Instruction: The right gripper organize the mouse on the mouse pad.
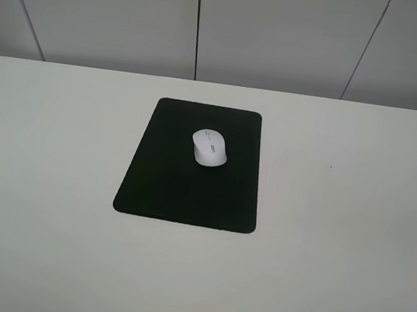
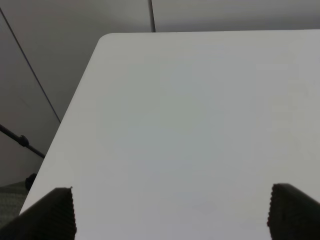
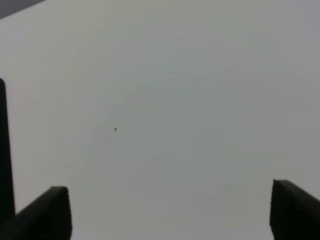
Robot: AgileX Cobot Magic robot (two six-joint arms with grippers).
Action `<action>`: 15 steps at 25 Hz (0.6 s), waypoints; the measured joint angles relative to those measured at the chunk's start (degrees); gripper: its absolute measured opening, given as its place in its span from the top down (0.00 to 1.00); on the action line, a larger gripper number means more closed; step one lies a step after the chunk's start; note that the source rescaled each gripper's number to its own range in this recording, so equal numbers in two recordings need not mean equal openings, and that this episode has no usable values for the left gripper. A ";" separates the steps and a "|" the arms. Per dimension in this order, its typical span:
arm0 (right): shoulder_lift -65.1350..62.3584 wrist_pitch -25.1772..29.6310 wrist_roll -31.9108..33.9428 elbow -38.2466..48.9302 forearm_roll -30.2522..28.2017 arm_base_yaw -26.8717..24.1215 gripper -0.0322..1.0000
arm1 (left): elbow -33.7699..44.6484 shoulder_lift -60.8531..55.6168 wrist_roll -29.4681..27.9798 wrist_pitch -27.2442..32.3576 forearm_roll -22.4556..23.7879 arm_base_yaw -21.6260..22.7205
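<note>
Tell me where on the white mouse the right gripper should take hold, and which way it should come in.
Judging by its pose, grip the mouse across its two long flanks at mid-body, coming straight down from above. It lies flat on the mouse pad, rounded on top, narrower across than along. The right gripper is open, over bare table.

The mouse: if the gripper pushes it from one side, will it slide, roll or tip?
The mouse looks low and flat-bottomed, so it probably slides rather than rolls or tips. The matte pad may add drag. Its smooth rounded shell could slip from fingers.
</note>
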 joint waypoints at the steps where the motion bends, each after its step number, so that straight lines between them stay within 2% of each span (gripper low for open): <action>1: -2.56 0.93 0.00 0.55 -0.31 0.00 0.14 | 0.00 0.00 0.00 0.00 0.00 0.00; 8: -18.84 6.05 -2.23 4.01 -2.39 0.39 0.14 | 0.00 0.00 0.00 0.00 0.00 0.00; 15: -31.07 12.08 -7.47 4.77 -2.08 4.83 0.14 | 0.00 0.00 0.00 0.00 0.00 0.00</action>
